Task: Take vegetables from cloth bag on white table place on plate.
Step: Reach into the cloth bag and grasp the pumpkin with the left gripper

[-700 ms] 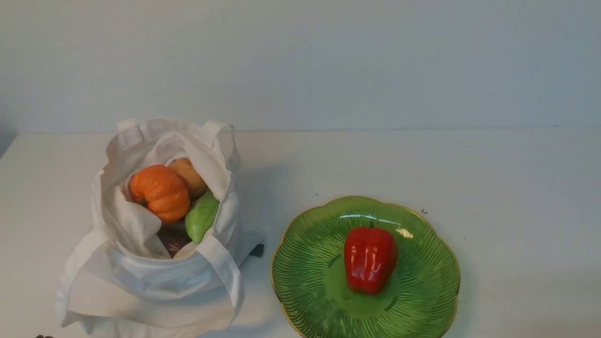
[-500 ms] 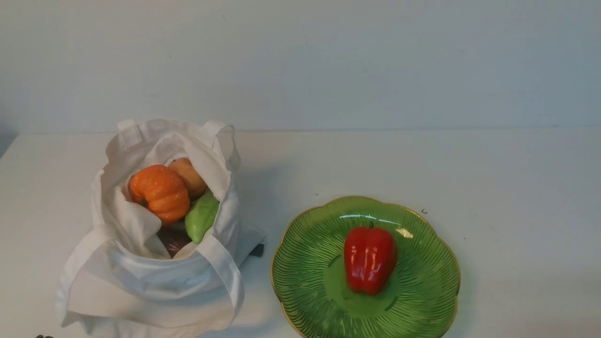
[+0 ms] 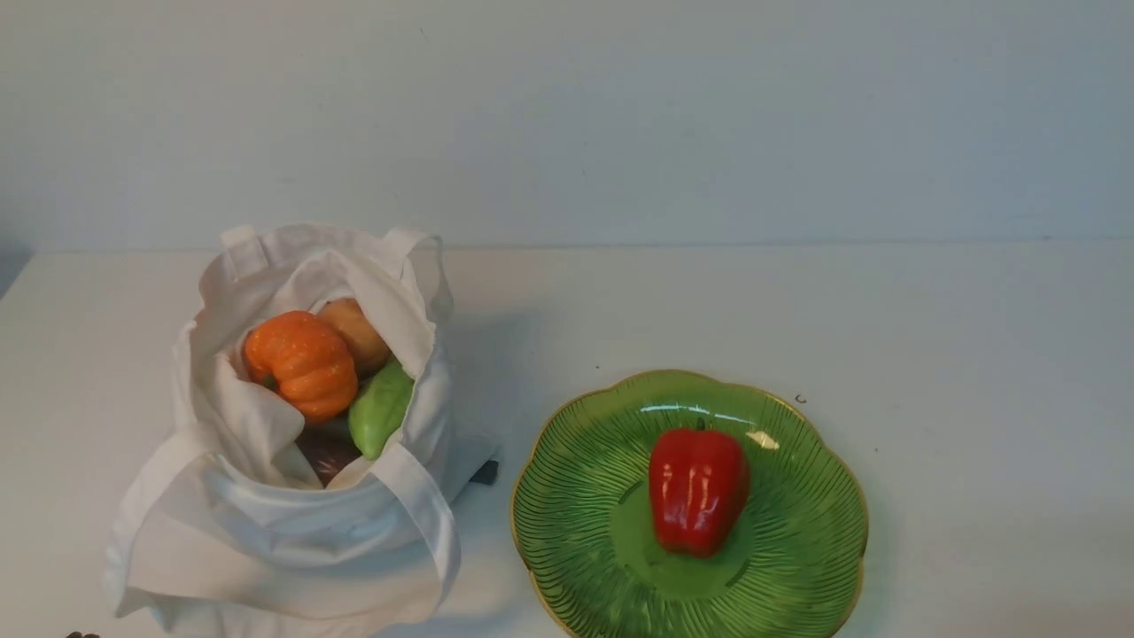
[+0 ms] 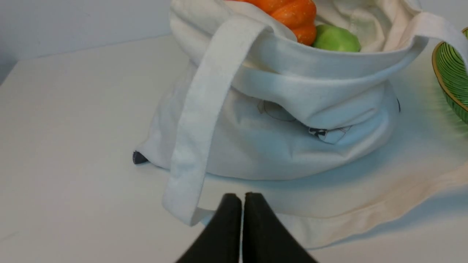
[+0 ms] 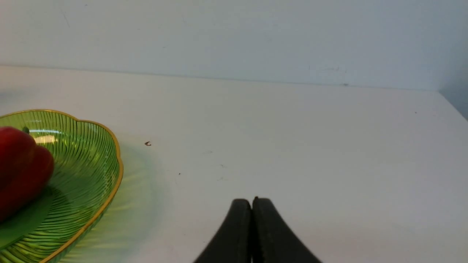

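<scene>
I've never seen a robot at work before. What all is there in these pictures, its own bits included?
Table: 1, white, under the bag and plate
Wall: 1, pale grey-blue, behind the table
Bag: 1, off-white, on the table's left side
Pumpkin: 1, orange, in the bag
Potato: 1, tan, in the bag, behind the gourd
Gourd: 1, green, in the bag
Dark item: 1, reddish-brown, low in the bag, mostly hidden
Plate: 1, green with gold edge, right of the bag
Pepper: 1, red, on the plate
Tools: 2, black, left and right, both shut
</scene>
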Robot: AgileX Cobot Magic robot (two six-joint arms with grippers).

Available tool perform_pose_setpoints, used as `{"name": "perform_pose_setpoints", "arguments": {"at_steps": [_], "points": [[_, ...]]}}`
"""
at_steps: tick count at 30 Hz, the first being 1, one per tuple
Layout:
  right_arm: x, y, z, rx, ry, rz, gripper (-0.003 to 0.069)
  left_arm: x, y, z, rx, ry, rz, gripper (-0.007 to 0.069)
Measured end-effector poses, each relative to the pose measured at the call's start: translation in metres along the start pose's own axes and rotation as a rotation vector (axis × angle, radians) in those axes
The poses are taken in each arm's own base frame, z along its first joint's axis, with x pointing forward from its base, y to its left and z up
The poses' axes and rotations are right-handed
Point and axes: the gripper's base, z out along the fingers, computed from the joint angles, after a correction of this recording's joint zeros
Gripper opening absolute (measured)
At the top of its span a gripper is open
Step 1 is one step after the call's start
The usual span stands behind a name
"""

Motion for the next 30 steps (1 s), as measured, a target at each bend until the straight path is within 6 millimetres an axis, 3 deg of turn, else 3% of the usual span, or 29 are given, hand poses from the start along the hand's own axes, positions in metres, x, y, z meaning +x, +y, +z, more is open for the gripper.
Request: {"name": "perform_pose_setpoints", "arguments": {"at_steps": [5,9,14,17,30], "points": [[0.0,0.0,0.0,0.0,0.0,0.0,-0.0015,-0.002,0.0,0.0,-0.004,-0.025,0.002,-0.0005],[0.0,0.0,0.0,0.0,0.0,0.0,-0.0015,-0.009,0.0,0.0,0.007,-0.105,-0.101,-0.0005],[0.0,0.0,0.0,0.0,0.0,0.0,-0.0015,-0.027,0.003,-0.004,0.024,-0.313,-0.389,-0.0005],[0.0,0.0,0.0,0.0,0.0,0.0,-0.0015,-0.031,0.005,-0.005,0.027,-0.362,-0.476,-0.0005],[0.0,0.0,0.0,0.0,0.0,0.001,-0.0015,-0.041,0.013,-0.011,-0.013,-0.505,-0.568,-0.0005]]}}
